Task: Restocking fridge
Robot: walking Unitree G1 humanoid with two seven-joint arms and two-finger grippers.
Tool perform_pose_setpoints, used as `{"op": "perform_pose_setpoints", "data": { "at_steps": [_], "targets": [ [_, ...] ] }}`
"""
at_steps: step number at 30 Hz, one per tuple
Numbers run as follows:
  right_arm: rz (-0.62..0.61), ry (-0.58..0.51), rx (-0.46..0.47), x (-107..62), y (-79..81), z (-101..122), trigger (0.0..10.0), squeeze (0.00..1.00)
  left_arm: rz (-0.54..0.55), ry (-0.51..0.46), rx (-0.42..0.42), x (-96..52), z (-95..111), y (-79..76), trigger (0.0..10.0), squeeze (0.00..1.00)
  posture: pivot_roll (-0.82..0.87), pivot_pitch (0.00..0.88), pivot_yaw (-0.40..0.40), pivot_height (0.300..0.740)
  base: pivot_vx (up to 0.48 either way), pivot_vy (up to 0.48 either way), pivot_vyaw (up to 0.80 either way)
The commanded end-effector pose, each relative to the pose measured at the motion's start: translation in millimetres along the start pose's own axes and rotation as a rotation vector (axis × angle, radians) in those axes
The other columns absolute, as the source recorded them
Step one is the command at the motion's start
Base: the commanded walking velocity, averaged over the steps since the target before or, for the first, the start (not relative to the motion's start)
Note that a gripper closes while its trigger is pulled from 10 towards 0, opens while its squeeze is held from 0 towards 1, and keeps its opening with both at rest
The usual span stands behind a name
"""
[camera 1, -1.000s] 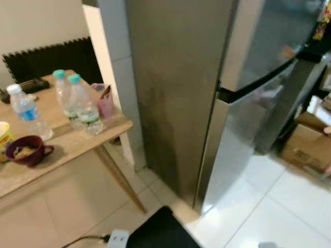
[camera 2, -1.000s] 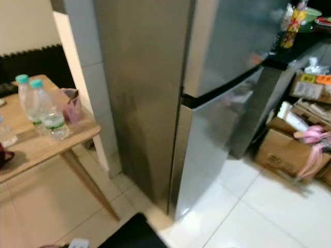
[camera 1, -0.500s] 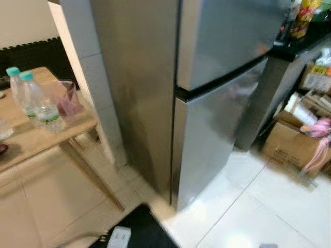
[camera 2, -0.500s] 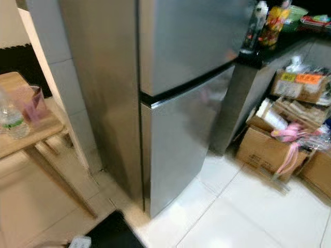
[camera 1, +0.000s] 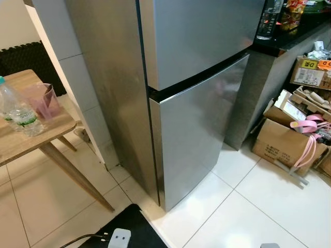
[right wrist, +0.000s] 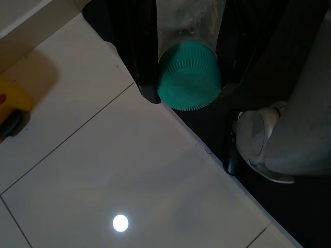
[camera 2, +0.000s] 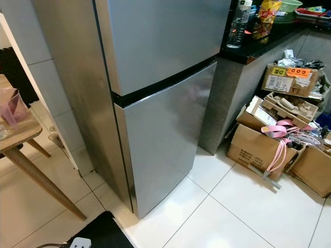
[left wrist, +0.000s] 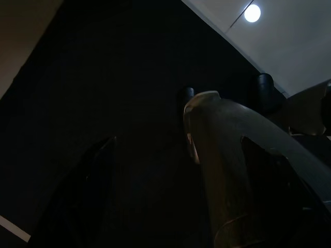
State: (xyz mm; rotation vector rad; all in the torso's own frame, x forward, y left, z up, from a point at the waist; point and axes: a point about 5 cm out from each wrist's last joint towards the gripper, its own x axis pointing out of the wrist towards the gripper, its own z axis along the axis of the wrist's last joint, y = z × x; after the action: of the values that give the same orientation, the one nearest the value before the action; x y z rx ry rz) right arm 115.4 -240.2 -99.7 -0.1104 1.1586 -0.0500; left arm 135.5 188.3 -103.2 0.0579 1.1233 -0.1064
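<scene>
The steel fridge (camera 1: 196, 103) stands straight ahead with its upper door (camera 1: 201, 36) and lower door (camera 1: 199, 139) both closed. In the right wrist view my right gripper (right wrist: 190, 90) hangs low over the white floor tiles. It is shut on a clear water bottle, whose green cap (right wrist: 189, 75) sits between the two black fingers (right wrist: 145, 57). Another water bottle (camera 1: 18, 111) and a pink cup (camera 1: 44, 101) stand on the wooden table (camera 1: 31, 139) at the far left. My left gripper (left wrist: 178, 142) hangs idle in deep shade.
Right of the fridge is a dark counter (camera 1: 289, 39) holding a clear bottle (camera 1: 266, 20) and snack packs. Open cardboard boxes (camera 1: 282, 142) full of clutter line the floor below it. A black mat (camera 1: 129, 232) and a white plug (camera 1: 119, 238) lie at my feet.
The camera has swung to the right: the table slid to the left edge, the fridge front came to the centre, and the counter and boxes came into view.
</scene>
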Motion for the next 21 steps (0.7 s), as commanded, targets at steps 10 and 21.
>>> {"op": "perform_pose_setpoints", "data": {
  "at_steps": [10,21],
  "targets": [
    [0.010,0.003,-0.014,0.0,1.8,-1.3,10.0,0.00,0.005,0.006,0.000,-0.4,-1.7,1.2,10.0,0.00,-0.03,0.008,-0.016,0.740,0.000,-0.325,0.00],
    [0.014,0.003,-0.007,0.1,3.4,-2.1,10.0,0.00,0.038,-0.014,-0.030,-1.0,0.0,6.3,10.0,0.00,-0.03,0.015,-0.012,0.740,0.000,0.000,0.00]
  ]
}}
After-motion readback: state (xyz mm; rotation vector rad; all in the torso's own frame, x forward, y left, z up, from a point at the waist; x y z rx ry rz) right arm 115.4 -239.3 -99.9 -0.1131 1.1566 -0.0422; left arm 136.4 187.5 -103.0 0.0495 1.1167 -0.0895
